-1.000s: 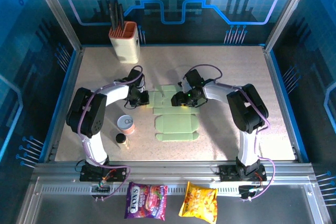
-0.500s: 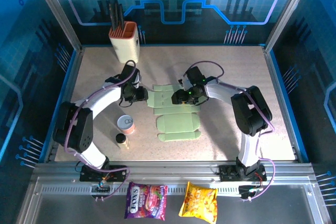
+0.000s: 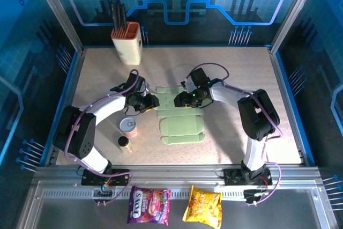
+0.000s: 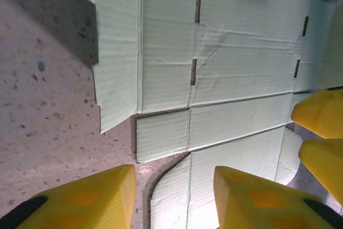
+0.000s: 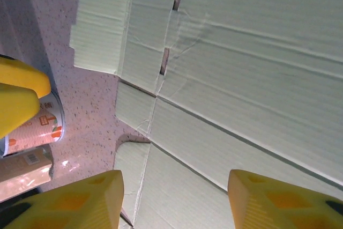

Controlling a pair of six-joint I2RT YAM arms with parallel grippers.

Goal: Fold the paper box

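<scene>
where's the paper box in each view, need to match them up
Top external: the paper box, a flat creased sheet, lies around mid-table.
Left wrist: it spans the centre and right, with speckled table at left.
Right wrist: it spans the centre and right, with table at left.
Shared landmark: the pair of short slits along one crease, seen in both wrist views; too small to pick out from above.

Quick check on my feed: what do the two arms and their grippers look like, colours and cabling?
Both have white link shells with black joints: the left arm and the right arm. A purple cable loops loosely along each. The left gripper and right gripper have black bodies; in the wrist views their fingers are bright yellow, faceted, with black at the base.
</scene>
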